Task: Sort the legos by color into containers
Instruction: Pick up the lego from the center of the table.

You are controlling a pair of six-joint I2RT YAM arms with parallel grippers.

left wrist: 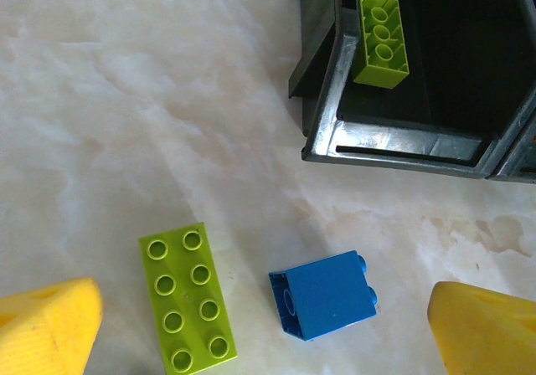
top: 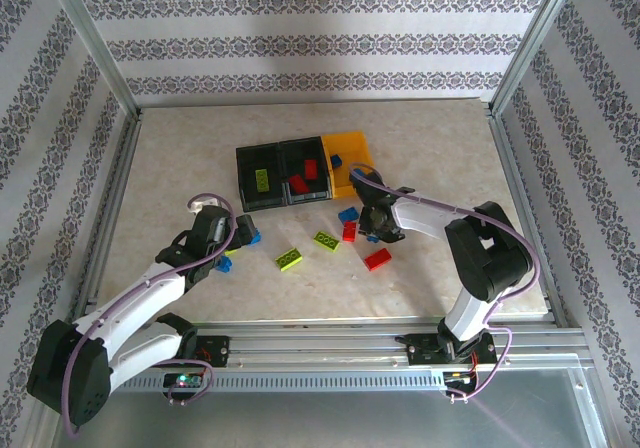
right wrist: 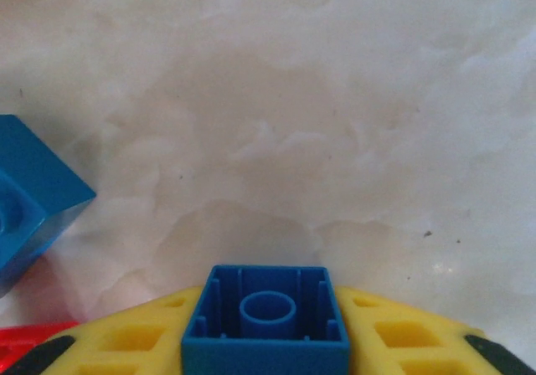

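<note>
My left gripper (left wrist: 264, 329) is open, low over the table, its yellow fingers (left wrist: 42, 325) wide apart. A lime 2x4 lego (left wrist: 188, 295) and a blue lego (left wrist: 325, 295) lying on its side rest between them, untouched. Just beyond is the left black bin (left wrist: 394, 145) holding a lime lego (left wrist: 383, 40). My right gripper (right wrist: 266, 341) is closing on a small blue lego (right wrist: 266, 325), hollow underside toward the camera, just above the table. In the top view, the right gripper (top: 373, 225) hovers near the yellow bin (top: 355, 148); the middle black bin (top: 290, 151) holds red legos (top: 302, 182).
Loose on the table between the arms lie a blue lego (top: 348, 214), red legos (top: 349, 231) (top: 378, 259) and lime legos (top: 326, 240) (top: 289, 258). Another blue lego (right wrist: 29, 199) sits left of my right gripper. Metal frame rails (top: 520, 218) border the table.
</note>
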